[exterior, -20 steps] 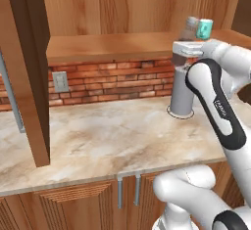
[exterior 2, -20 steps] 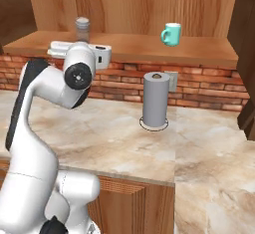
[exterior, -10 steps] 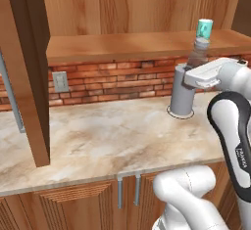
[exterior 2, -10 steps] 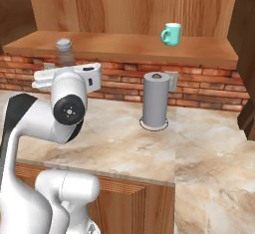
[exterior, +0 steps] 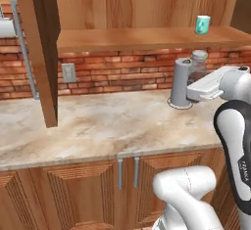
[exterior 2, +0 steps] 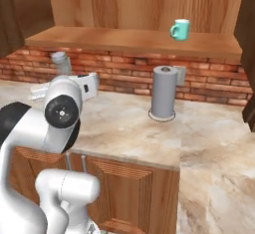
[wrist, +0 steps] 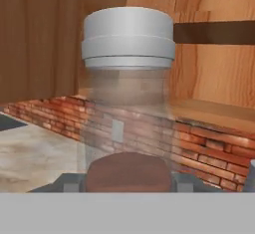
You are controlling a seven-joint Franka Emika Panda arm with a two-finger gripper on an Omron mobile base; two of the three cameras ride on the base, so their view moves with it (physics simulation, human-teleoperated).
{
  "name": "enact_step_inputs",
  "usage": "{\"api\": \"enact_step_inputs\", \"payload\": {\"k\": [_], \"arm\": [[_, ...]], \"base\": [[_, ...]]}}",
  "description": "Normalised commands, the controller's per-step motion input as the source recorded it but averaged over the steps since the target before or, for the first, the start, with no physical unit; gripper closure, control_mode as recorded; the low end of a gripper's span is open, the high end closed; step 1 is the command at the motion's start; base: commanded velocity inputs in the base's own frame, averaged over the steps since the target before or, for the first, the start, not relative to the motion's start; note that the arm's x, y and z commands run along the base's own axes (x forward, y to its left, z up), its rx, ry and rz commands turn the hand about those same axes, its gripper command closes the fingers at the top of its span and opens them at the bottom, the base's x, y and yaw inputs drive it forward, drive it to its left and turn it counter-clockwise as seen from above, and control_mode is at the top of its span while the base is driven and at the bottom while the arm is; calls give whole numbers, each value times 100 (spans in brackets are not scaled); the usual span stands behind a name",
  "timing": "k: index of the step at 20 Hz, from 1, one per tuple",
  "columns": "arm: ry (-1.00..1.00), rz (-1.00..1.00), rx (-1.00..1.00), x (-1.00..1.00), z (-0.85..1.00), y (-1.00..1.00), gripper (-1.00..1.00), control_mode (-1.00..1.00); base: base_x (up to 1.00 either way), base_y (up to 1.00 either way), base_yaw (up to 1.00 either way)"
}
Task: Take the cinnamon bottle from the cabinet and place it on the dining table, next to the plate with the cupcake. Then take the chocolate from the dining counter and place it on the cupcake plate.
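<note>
The cinnamon bottle [wrist: 128,78] is clear glass with a grey screw cap and brown powder at its bottom. My gripper [wrist: 128,182] is shut on its lower body and holds it upright, close in front of the hand camera. In the left base view the cinnamon bottle [exterior: 198,61] hangs above the counter, just right of the grey paper towel roll and below the shelf. From the right base the cinnamon bottle [exterior 2: 61,61] shows above my white hand [exterior 2: 74,86], in front of the brick wall.
A grey paper towel roll [exterior: 180,83] [exterior 2: 164,92] stands on the marble counter [exterior: 108,124]. A teal mug [exterior: 202,24] [exterior 2: 180,29] sits on the wooden shelf [exterior: 142,37]. An open cabinet door [exterior: 41,53] juts out at the left.
The arm has drawn the bottle out from the shelf and lowered it below the shelf edge, beside the paper towel roll. The grip stays shut on it.
</note>
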Motion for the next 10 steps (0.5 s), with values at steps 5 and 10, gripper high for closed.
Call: {"api": "enact_step_inputs", "payload": {"k": [5,10], "arm": [[0,0,0,0,0,0,100,100],[0,0,0,0,0,0,100,100]], "base": [[-81,11,73],[-38,15,87]]}}
